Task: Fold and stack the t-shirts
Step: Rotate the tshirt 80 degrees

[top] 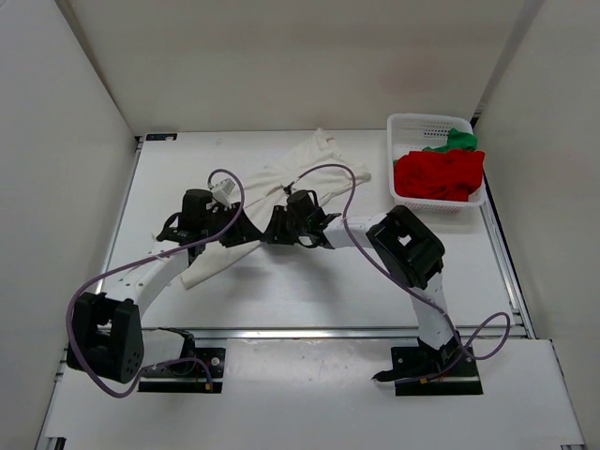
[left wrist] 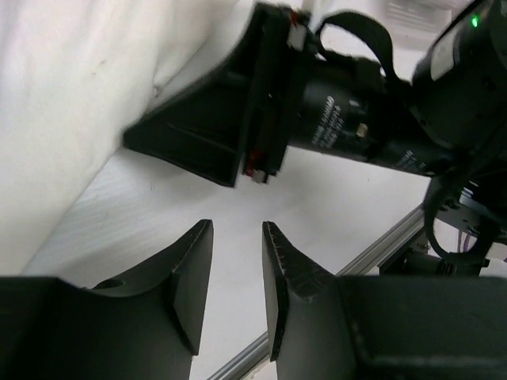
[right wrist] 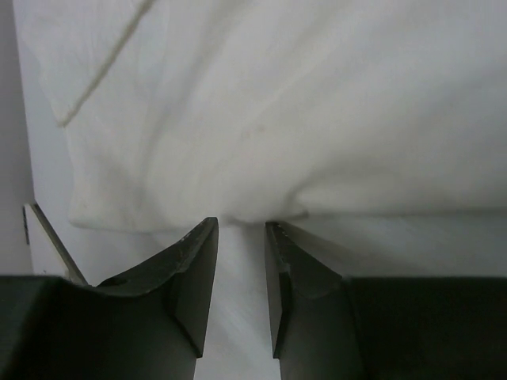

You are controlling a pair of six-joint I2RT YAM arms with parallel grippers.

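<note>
Left jaws: mine stand apart with nothing between them, over bare tabletop (top: 309, 291) beside the cream-white shirt's edge.
Right jaws: apart, tips at a bunched edge of that shirt, with no cloth pinched.
Cream-white shirt (top: 323, 159): rumpled on the tabletop, left of the basket (top: 412, 120).
Red shirt (top: 439, 175): heaped inside the basket.
Green shirt (top: 457, 141): in the basket's far corner, behind the red.

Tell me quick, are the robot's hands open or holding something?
Left gripper: open, holding nothing.
Right gripper: open, with the cream-white shirt edge right at its tips, not pinched.
</note>
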